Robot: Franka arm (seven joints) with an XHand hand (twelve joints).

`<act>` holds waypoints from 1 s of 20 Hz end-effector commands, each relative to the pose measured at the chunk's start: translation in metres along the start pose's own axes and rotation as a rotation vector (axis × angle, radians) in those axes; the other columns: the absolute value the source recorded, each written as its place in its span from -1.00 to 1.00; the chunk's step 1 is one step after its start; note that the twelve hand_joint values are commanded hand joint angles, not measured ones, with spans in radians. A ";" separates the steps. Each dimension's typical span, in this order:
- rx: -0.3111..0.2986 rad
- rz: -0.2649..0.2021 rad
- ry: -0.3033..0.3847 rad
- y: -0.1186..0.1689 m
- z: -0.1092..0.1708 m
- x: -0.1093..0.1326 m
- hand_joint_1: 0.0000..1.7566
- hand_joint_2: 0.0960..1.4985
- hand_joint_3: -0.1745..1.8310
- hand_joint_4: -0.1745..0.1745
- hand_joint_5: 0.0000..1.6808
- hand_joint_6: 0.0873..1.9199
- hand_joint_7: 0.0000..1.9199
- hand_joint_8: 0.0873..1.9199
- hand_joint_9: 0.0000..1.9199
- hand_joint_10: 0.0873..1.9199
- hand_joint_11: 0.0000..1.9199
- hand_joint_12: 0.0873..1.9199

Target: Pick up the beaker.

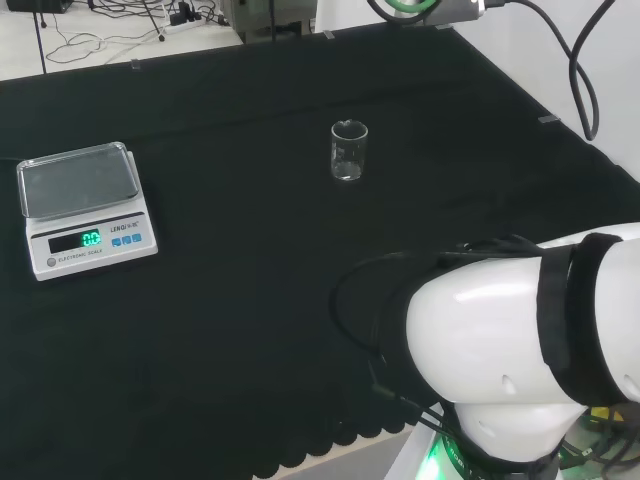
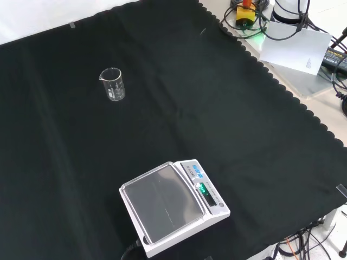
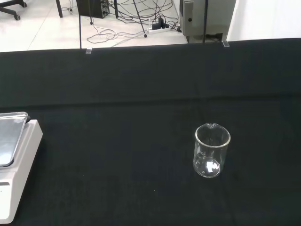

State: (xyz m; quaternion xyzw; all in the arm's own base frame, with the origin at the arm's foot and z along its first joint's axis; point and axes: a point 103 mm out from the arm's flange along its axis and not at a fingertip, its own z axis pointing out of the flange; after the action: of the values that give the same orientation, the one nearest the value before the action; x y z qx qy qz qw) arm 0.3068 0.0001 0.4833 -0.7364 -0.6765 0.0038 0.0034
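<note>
1. The bench (image 2: 244, 135) wears a black cloth with a scalloped edge.
2. A clear glass beaker (image 1: 349, 151) stands upright on the cloth, alone.
3. A white scale (image 1: 85, 208) sits well apart from it, at the head view's left, its steel pan bare, its green display lit.

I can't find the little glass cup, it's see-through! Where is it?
The beaker stands upright and alone on the black cloth, right of the scale in the head view. In the front view it sits upper left, well behind the scale.
</note>
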 end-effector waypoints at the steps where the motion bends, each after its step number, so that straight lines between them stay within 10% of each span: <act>1: -0.010 0.003 -0.005 0.000 0.000 -0.001 -0.47 -0.27 -0.34 0.03 -0.91 -0.97 -0.90 -0.37 -0.91 -0.23 -1.00 -0.11; 11: 0.004 0.007 -0.008 0.011 0.011 -0.006 -0.47 -0.13 -0.54 0.04 -0.87 -1.00 -0.91 -0.37 -0.95 -0.16 -1.00 -0.12; 20: 0.054 0.026 0.013 0.085 0.073 -0.039 -0.47 -0.12 -0.55 0.05 -0.88 -1.00 -0.91 -0.37 -0.94 -0.16 -1.00 -0.12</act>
State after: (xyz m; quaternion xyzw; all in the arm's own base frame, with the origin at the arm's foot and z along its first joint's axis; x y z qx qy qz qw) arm 0.3389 -0.0149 0.4512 -0.7404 -0.6719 0.0151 0.0131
